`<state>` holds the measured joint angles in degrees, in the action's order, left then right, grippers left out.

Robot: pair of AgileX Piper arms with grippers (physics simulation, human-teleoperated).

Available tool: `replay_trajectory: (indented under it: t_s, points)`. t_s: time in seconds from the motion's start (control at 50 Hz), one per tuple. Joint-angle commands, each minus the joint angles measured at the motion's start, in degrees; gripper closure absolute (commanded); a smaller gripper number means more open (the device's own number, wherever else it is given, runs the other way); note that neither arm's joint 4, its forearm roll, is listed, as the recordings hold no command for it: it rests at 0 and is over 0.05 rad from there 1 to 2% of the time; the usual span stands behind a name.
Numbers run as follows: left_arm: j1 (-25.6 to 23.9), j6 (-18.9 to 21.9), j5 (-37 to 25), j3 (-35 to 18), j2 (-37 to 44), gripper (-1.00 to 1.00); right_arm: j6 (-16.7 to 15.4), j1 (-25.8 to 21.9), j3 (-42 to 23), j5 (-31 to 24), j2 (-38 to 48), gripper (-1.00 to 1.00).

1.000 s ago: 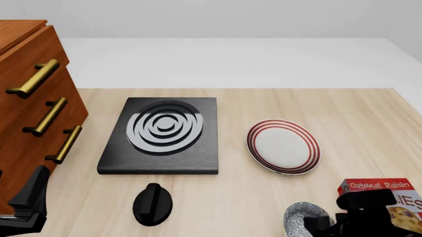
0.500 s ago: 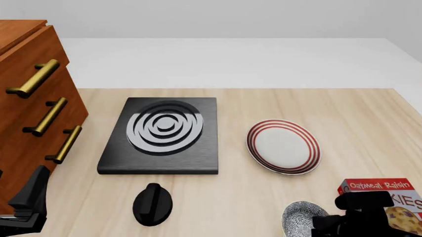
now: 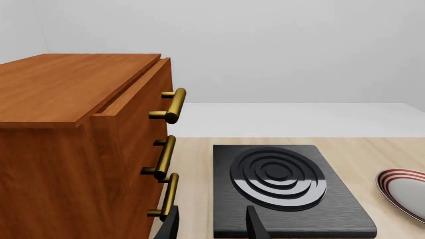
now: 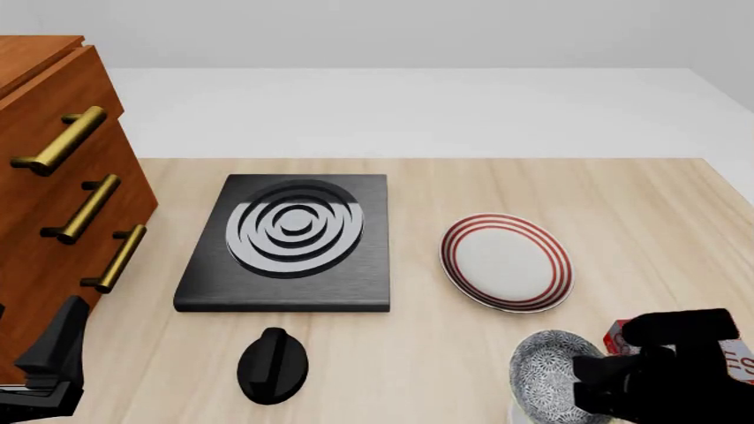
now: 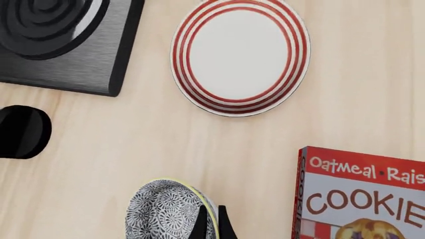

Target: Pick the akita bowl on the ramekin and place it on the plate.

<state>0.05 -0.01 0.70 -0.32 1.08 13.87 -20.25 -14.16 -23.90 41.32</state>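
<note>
The akita bowl [image 4: 552,378], grey-and-white speckled, hangs tilted just above the table's near right edge. My right gripper [image 4: 585,389] is shut on its rim. In the right wrist view the two fingers pinch the edge of the akita bowl [image 5: 166,214] close together at the right gripper [image 5: 211,226]. The plate [image 4: 507,262], white with red rings, lies beyond the bowl and is seen from above as the plate [image 5: 240,55]. I cannot make out the ramekin; it is hidden under the bowl and arm. My left gripper [image 3: 212,228] stands open and holds nothing.
A black stove [image 4: 289,238] with silver rings sits mid-table, with a black knob-shaped object [image 4: 272,364] in front of it. A wooden drawer cabinet [image 4: 59,203] with brass handles fills the left. A red cookie box [image 5: 362,199] lies right of the bowl.
The right gripper has risen with the akita bowl, which now sits higher and more tilted. The arm covers more of the cookie box. The left arm has not moved.
</note>
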Motion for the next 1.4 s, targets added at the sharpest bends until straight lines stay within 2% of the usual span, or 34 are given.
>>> replay_trajectory:
  t_s: [0.02,0.16,0.22,0.26,0.38,0.62,0.76,0.78,0.82,1.08,1.14,1.26,1.28,1.32,1.34,1.36,1.4]
  points:
    - [0.01,0.0,0.08,0.04,0.05,-1.0,-2.92,1.71,-10.53,-10.56,-6.63,1.0]
    - [0.0,-0.01,0.03,0.05,-0.03,-1.0,-5.46,2.73,-18.43,-13.92,-6.28,1.0]
    - [0.0,0.0,0.09,0.02,0.07,-1.0,-5.36,3.81,-22.32,-13.99,-5.35,1.0]
    - [0.0,0.0,0.07,-0.01,0.09,-1.0,-6.14,4.55,-25.79,-13.13,-3.55,1.0]
    - [0.01,0.0,-0.11,-0.07,-0.05,-1.0,-5.65,5.08,-29.69,-8.36,1.92,1.0]
    - [0.01,0.01,-0.13,0.01,-0.13,-1.0,-2.5,6.23,-31.58,2.24,12.72,1.0]
    - [0.0,0.0,-0.2,0.0,-0.22,-1.0,-1.78,7.74,-32.68,7.82,19.7,1.0]
    - [0.0,0.0,-0.2,0.0,-0.22,-1.0,-0.37,7.95,-32.74,9.04,21.2,1.0]
    - [0.01,0.01,-0.17,0.0,-0.18,-1.0,-0.87,7.81,-32.83,9.89,22.25,1.0]
    - [0.01,0.0,-0.17,0.03,-0.18,-1.0,1.38,9.36,-34.79,17.81,34.41,1.0]
    - [0.02,0.01,0.03,0.07,-0.02,-1.0,3.92,9.54,-35.44,19.88,37.98,1.0]
    - [0.02,0.0,0.0,0.04,-0.03,-1.0,5.73,9.74,-36.11,22.65,42.41,1.0]
    - [0.02,0.0,0.13,0.1,0.05,-1.0,7.63,9.62,-35.86,23.32,43.31,1.0]
    - [0.02,0.0,-0.18,-0.12,-0.04,-1.0,7.3,9.67,-35.93,23.87,44.18,1.0]
    - [0.02,0.0,-0.14,-0.1,-0.03,-1.0,8.54,9.89,-35.67,24.43,44.84,1.0]
    - [0.02,0.0,-0.14,-0.1,-0.03,-1.0,8.0,9.99,-35.67,24.59,45.13,1.0]
    - [0.02,0.01,0.05,0.01,0.06,-1.0,9.27,9.9,-35.04,25.45,45.7,1.0]
